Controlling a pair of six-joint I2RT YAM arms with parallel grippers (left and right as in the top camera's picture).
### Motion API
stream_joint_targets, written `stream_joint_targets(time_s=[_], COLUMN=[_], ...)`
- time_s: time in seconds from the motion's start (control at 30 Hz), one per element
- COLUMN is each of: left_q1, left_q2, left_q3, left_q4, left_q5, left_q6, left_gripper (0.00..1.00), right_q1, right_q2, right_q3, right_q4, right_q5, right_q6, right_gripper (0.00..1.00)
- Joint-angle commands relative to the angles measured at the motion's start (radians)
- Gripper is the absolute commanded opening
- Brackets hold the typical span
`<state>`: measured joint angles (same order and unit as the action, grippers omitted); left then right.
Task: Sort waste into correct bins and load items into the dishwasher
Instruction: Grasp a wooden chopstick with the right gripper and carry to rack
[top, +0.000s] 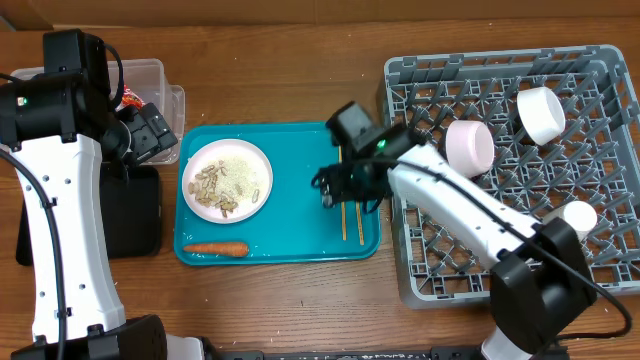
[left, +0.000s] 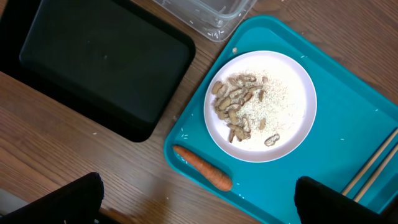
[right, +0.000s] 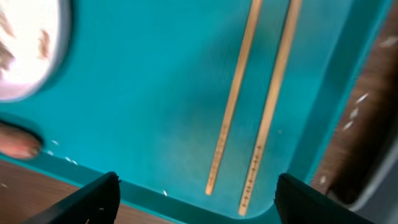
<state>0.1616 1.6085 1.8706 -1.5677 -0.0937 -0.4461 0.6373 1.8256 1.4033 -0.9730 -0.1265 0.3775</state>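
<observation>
Right gripper (right: 199, 198) spread wide over the chopsticks (right: 269, 106).
The chopsticks lie side by side at the right end of the teal tray (top: 300, 150), untouched. The left gripper (left: 199, 202), also spread and empty, hangs to the left of the plate (left: 292, 93) of nut scraps (left: 233, 102); the carrot (left: 202, 168) lies just below it.

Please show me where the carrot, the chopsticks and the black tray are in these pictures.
carrot (left: 202, 168): left wrist view, middle of its body.
chopsticks (right: 233, 93): right wrist view, halfway along the left stick.
black tray (left: 106, 62): left wrist view, its bare floor.
</observation>
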Motion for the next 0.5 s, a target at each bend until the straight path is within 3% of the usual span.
stream_joint_targets(time_s=[0.0,0.47], left_q1=[0.002,0.002], left_q2=[0.002,0.002], left_q3=[-0.003,-0.003], left_q4=[0.000,0.002], left_q5=[0.009,0.009], left_q6=[0.004,0.004], left_gripper=[1.00,1.00], right_q1=[0.025,0.031], right_q2=[0.026,0.153], right_q3=[-0.066,-0.069], right_q4=[0.064,0.108], right_q5=[0.004,0.017], right_q6=[-0.003,-0.003], right_gripper=[0.80,0.76])
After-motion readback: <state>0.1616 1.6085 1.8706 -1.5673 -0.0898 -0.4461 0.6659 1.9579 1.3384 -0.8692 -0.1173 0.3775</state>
